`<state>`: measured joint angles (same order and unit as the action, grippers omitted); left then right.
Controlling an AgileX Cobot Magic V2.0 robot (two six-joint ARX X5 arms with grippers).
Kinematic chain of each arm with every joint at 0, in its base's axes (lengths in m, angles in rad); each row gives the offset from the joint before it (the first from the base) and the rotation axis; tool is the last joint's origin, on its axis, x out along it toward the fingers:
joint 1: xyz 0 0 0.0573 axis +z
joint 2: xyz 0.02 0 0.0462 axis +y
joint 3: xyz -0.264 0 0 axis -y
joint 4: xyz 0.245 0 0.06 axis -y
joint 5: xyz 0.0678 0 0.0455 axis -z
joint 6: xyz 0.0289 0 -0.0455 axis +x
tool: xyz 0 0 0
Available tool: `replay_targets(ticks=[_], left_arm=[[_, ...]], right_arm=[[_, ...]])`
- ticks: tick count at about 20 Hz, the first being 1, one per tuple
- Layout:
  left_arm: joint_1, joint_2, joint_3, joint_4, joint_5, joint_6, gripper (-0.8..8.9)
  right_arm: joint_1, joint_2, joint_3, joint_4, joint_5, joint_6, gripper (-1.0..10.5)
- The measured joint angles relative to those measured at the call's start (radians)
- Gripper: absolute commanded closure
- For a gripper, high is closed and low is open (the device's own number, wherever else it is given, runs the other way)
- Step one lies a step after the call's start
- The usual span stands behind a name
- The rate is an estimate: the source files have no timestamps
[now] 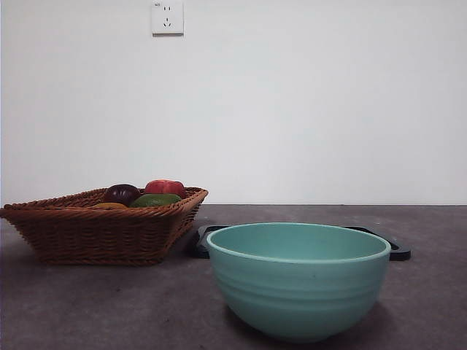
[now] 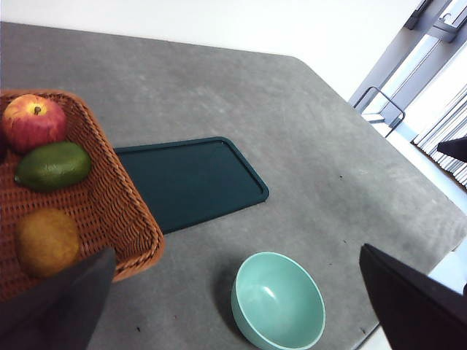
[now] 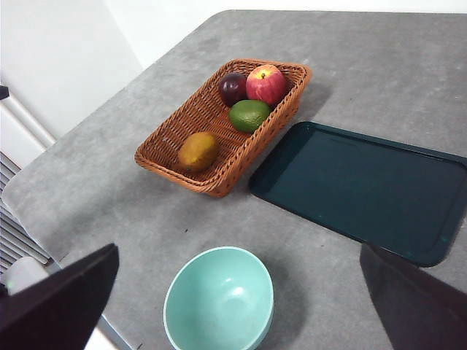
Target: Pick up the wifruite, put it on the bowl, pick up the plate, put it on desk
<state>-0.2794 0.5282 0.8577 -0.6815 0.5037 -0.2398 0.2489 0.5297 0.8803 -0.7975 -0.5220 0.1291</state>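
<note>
The wifruite (image 3: 197, 151), round and dull orange-brown, lies in the brown wicker basket (image 3: 168, 138). It also shows in the left wrist view (image 2: 47, 240) and as a sliver behind the basket rim in the front view (image 1: 109, 206). The pale teal bowl (image 1: 299, 284) stands empty on the dark grey desk (image 1: 109, 306), and shows in both wrist views (image 2: 281, 302) (image 3: 219, 302). A flat dark rectangular tray (image 3: 365, 189) lies empty behind the bowl. My left gripper (image 2: 236, 251) and right gripper (image 3: 239, 248) are open, empty and high above the table.
The basket (image 1: 95, 233) also holds a red apple (image 3: 266, 84), a green fruit (image 3: 249, 114) and a dark purple fruit (image 3: 233, 88). The tray (image 2: 193, 179) lies beside the basket. The table's edges show in both wrist views.
</note>
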Motion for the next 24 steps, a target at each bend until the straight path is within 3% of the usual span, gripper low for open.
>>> replay_targets(ticks=[9,17,24], left_arm=[[0.000,0.096,0.067,-0.180,-0.006,-0.002,1.70],[0.000,0.320,0.262,-0.366,-0.200,0.061,1.70],[-0.022,0.546,0.407,-0.446,-0.277,0.075,1.92]], right_arm=[[0.000,0.000,0.000,-0.003,-0.046,0.010,3.3],[0.000,0.000,0.000,-0.023,-0.051,0.010,3.3],[0.000,-0.007,0.002,-0.071,-0.055,0.010,3.3]])
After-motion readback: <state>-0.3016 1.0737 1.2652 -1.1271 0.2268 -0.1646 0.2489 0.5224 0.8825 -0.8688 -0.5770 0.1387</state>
